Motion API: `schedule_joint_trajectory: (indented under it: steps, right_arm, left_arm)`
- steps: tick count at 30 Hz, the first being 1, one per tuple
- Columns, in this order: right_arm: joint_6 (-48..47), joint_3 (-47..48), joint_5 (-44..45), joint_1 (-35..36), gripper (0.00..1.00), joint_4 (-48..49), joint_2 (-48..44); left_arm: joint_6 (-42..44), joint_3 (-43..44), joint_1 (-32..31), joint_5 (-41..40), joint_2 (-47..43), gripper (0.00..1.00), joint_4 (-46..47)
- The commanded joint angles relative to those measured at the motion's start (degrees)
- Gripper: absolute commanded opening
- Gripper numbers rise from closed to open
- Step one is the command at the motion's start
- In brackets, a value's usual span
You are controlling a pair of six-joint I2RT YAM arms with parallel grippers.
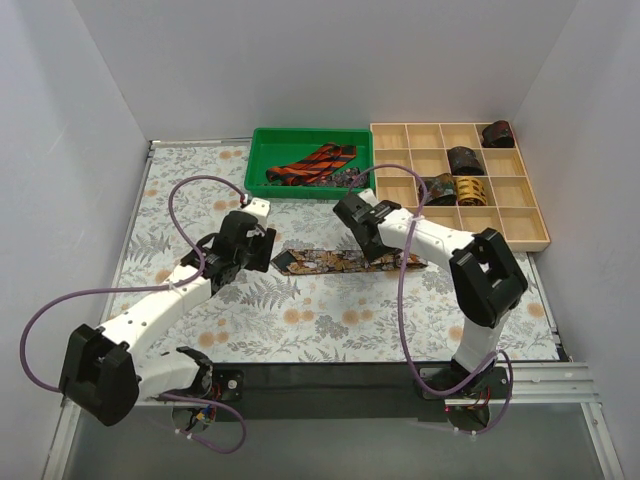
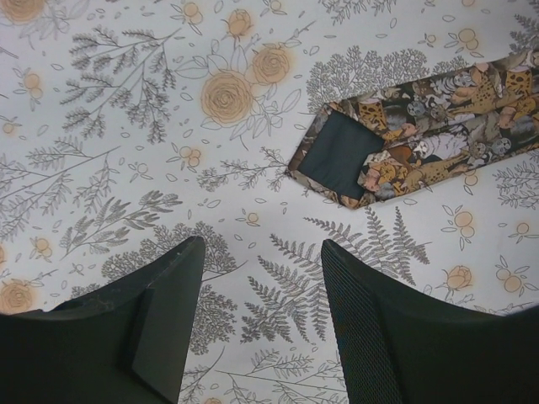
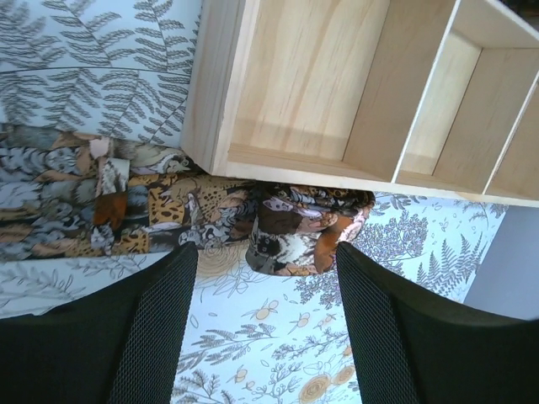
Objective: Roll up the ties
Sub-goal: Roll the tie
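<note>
A dark tie with a brown-gold mottled print (image 1: 335, 261) lies flat across the middle of the floral cloth. Its pointed wide end (image 2: 404, 143) shows its dark lining, up and right of my open, empty left gripper (image 2: 261, 244), which hovers just left of it (image 1: 265, 248). The tie's other end is curled into a small loose roll (image 3: 307, 231) against the wooden tray's wall. My right gripper (image 3: 265, 248) is open just short of this roll, not touching it. In the top view that end shows partly, to the right of the right gripper (image 1: 365, 240).
A green bin (image 1: 262, 150) at the back holds a red-black striped tie (image 1: 315, 163). The wooden compartment tray (image 1: 520, 215) at the back right holds several rolled ties (image 1: 465, 159); its wall (image 3: 278, 84) is close in front of my right fingers. Purple cables (image 1: 190, 190) loop over both arms.
</note>
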Motion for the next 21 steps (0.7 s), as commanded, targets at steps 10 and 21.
schedule_joint_trajectory:
  steps: [10,21]
  right_arm:
    - [-5.01,-14.24,-27.79,-20.68,0.57,14.29,-21.47]
    - [-2.46,-25.17,-47.08,-38.19,0.56,25.82,-27.12]
  left_arm:
    - [-9.35,3.74,-0.97,12.4,11.51,0.52,4.27]
    - [-12.61,9.89,-1.42,12.66,27.24,0.3,8.85]
